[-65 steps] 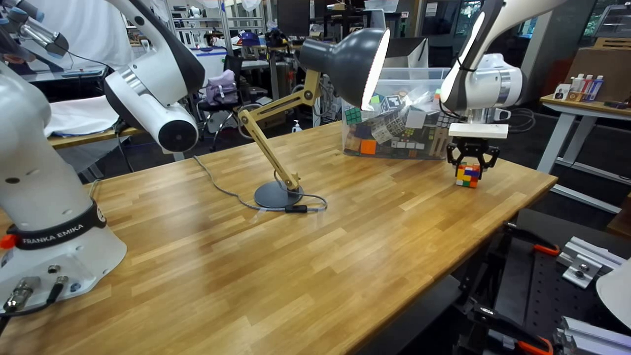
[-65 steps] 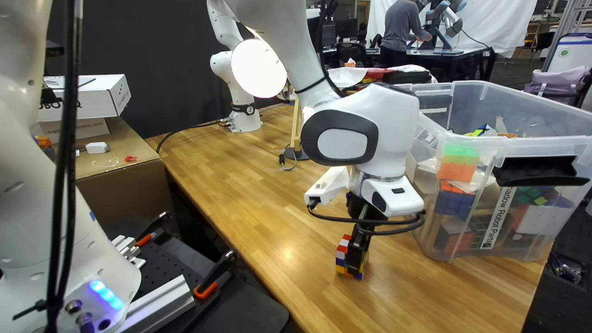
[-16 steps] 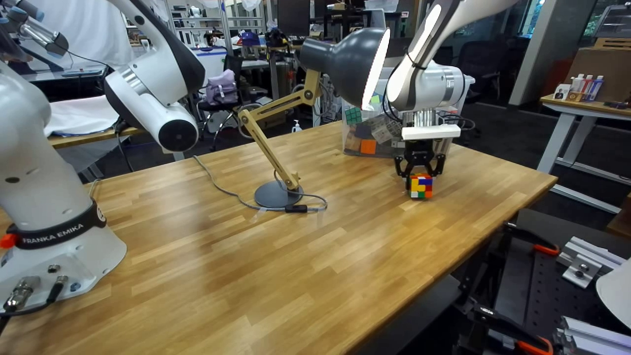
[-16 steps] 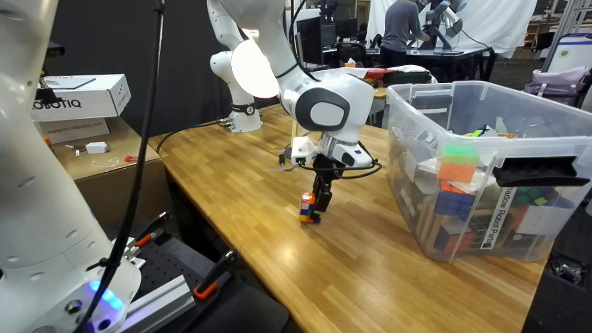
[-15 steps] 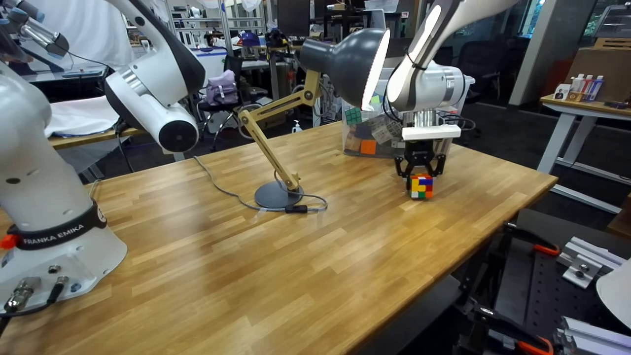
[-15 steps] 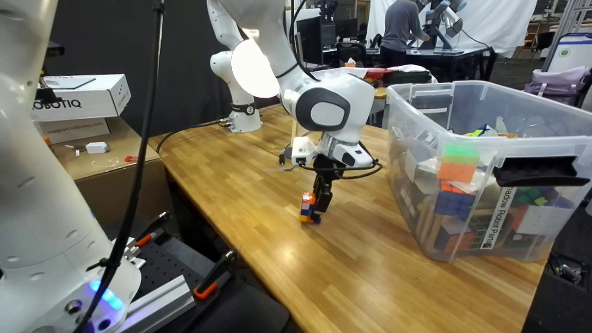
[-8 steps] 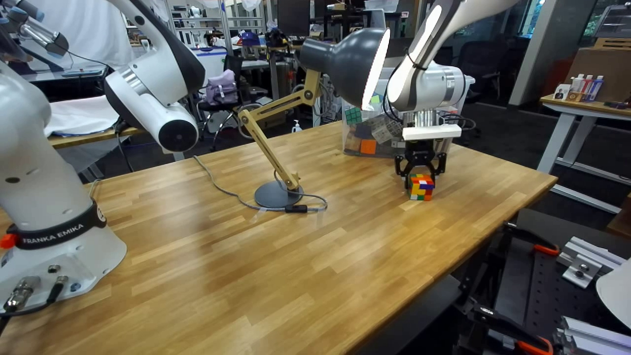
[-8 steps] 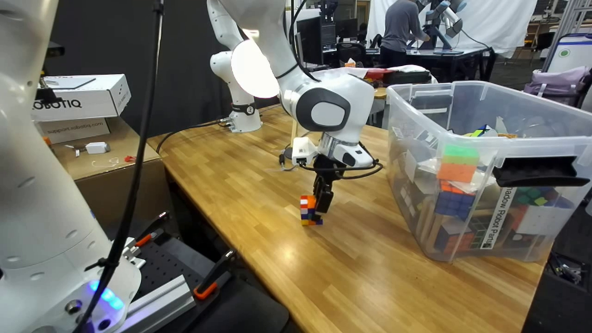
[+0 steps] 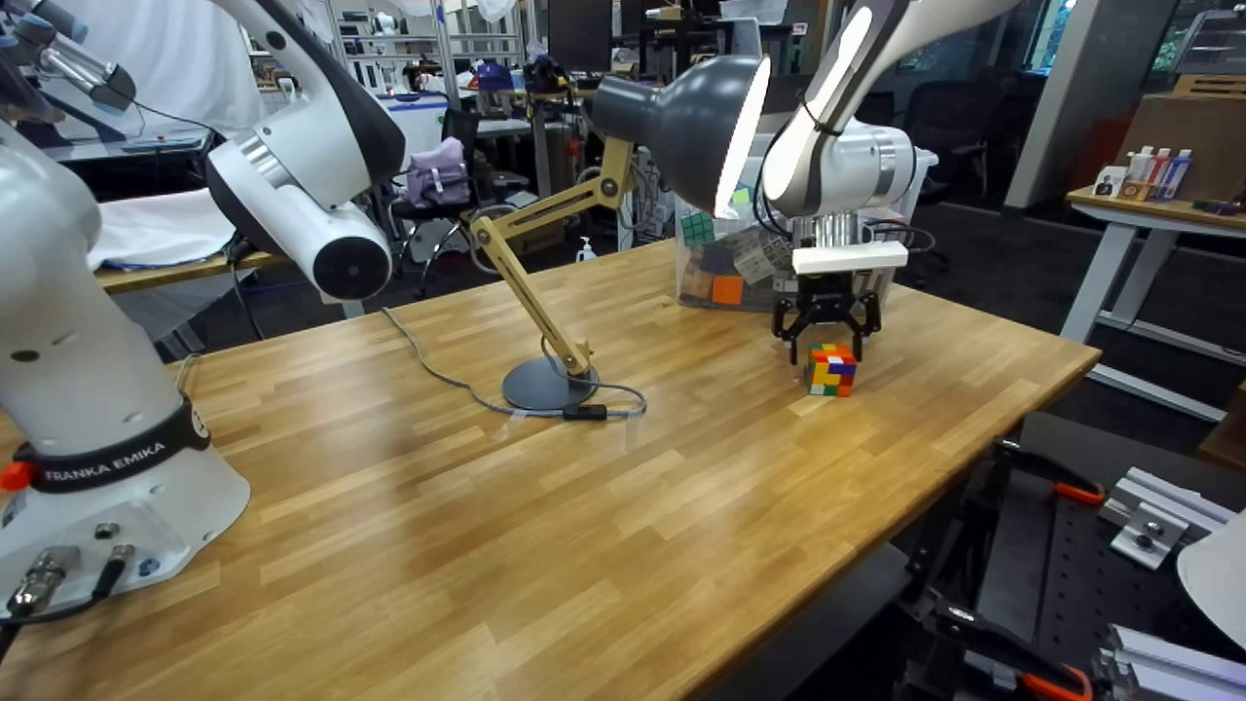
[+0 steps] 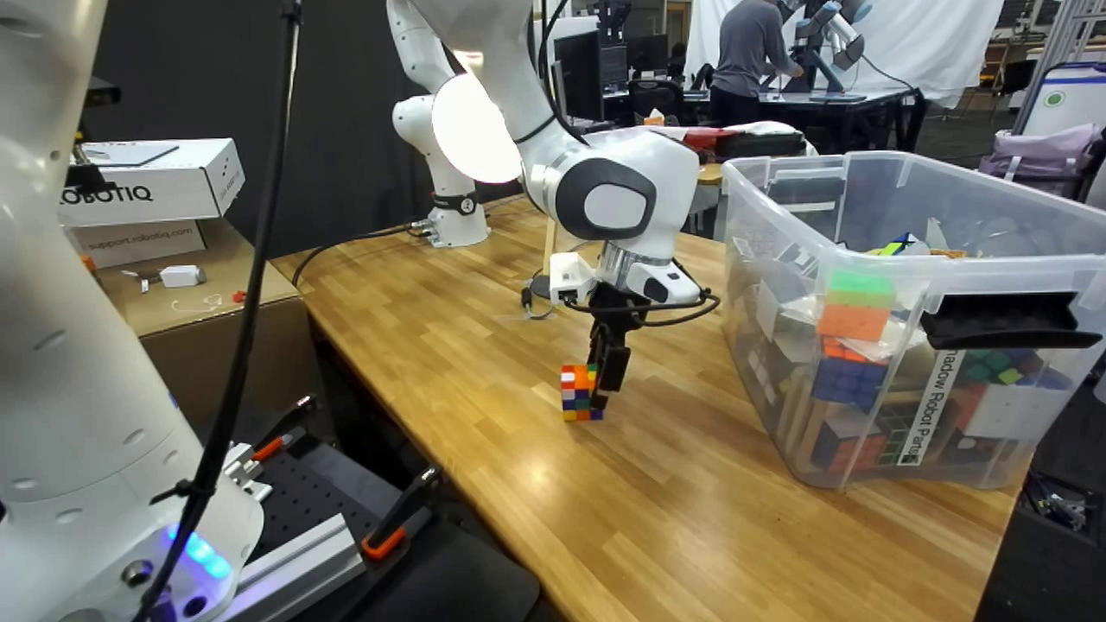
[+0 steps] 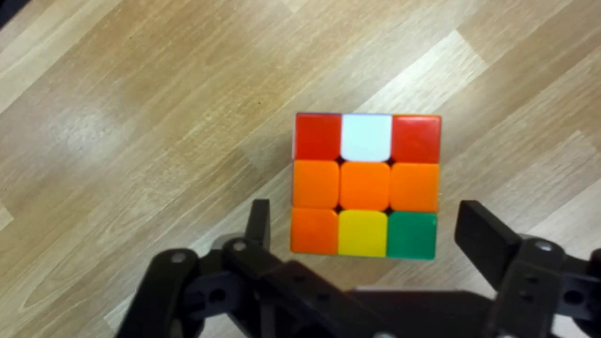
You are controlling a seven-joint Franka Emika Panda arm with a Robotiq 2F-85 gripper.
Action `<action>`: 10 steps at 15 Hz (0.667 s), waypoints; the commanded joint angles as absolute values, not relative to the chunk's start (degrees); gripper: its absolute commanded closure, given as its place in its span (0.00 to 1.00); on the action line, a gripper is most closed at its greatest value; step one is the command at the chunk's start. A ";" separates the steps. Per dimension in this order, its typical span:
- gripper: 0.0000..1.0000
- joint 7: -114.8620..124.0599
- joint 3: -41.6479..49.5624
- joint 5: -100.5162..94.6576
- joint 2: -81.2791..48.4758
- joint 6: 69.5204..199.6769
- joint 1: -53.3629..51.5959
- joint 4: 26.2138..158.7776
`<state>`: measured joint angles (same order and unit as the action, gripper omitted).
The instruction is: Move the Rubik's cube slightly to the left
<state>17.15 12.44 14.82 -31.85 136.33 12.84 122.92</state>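
The Rubik's cube (image 9: 830, 374) rests flat on the wooden table in both exterior views, with the clear bin behind it. From above, in the wrist view, the cube (image 11: 365, 185) shows a top face of mostly orange and red squares, plus white, yellow and green ones. My gripper (image 11: 365, 204) is open just over it, one black finger on each side. A strip of wood shows between the cube and each finger, so neither appears to touch it. In an exterior view the cube (image 10: 577, 396) stands upright beside the lowered fingers.
A clear plastic bin (image 10: 881, 345) of mixed items stands on the table near the arm. A desk lamp with a dark round base (image 9: 545, 385) and a grey cord (image 9: 438, 375) is farther along the table. Another white arm (image 9: 107, 409) is mounted at the table's far end.
Gripper and cube have shifted towards the lamp since the oldest frames. Within the last second the fingers have spread, and the cube has dropped slightly and sits level on the table.
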 commanded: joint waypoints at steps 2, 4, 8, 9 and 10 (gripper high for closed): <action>0.00 17.05 12.84 13.99 -28.82 137.46 12.31 123.99; 0.00 16.86 12.89 13.78 -27.02 137.92 12.13 124.63; 0.00 16.42 13.14 13.10 -22.67 138.28 12.25 126.67; 0.00 16.43 13.37 12.91 -20.97 138.18 12.29 127.70; 0.00 16.20 13.45 13.11 -19.37 137.94 12.52 128.54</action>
